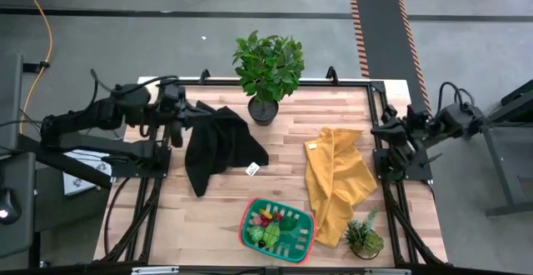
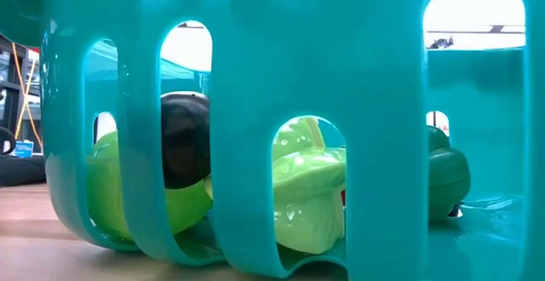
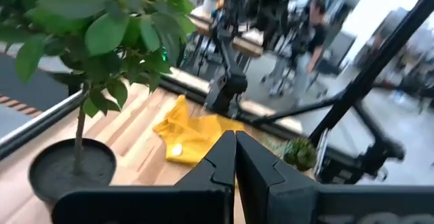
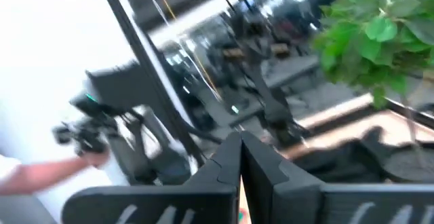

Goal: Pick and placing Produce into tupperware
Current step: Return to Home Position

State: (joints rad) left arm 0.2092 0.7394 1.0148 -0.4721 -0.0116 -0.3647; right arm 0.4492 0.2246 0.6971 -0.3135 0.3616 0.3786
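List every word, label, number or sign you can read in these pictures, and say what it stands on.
No text is legible in any view.
Small white tag beside the crumpled black cloth: too small to read.
Pale square label on the crumpled yellow cloth: too small to read.
Green slotted container with red rim: no lettering visible.

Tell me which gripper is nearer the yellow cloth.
Right. The right gripper sits just off the yellow cloth; the left gripper is across the table, beside the black cloth.
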